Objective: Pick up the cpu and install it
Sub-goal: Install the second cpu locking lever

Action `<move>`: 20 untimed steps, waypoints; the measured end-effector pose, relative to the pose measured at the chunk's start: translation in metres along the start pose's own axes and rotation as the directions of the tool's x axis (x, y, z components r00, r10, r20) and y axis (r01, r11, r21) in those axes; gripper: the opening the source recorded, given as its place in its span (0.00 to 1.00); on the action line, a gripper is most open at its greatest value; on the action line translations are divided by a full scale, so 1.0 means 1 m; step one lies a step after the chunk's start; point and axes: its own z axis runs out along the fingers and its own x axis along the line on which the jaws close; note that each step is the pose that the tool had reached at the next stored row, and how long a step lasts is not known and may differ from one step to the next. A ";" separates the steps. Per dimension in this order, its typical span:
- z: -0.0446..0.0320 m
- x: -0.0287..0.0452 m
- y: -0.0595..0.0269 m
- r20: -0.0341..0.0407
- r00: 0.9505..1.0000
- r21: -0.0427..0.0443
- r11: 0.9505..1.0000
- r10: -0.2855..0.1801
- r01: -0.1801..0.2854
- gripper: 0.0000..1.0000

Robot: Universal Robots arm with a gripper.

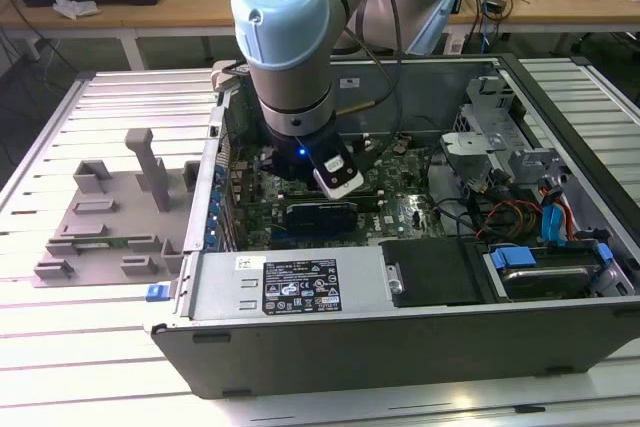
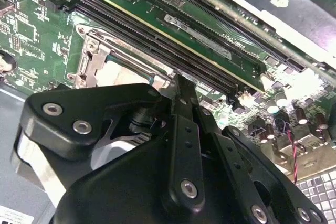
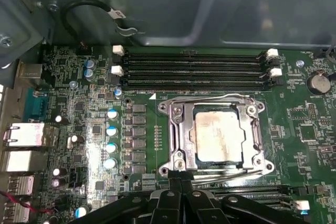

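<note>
The cpu (image 3: 216, 136) is seated in the socket (image 3: 178, 140); the tool (image 3: 181, 182), fingers pressed together, is held just beside it.

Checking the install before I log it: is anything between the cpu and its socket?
Nothing visible. In the first wrist view the cpu already lies inside the socket's metal frame, with the gripper just beside the frame.

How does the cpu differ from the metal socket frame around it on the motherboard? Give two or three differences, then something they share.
The cpu is a flat, solid square with a dull, smudged silver top; the socket frame is an open, shinier border with screws at its corners. The cpu sits inside; the socket frame surrounds it and is larger. Both are metallic and lie flat on the green motherboard.
</note>
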 end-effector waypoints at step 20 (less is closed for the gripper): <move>0.0122 0.0098 -0.0015 0.009 1.000 -0.025 0.999 0.021 -0.021 0.11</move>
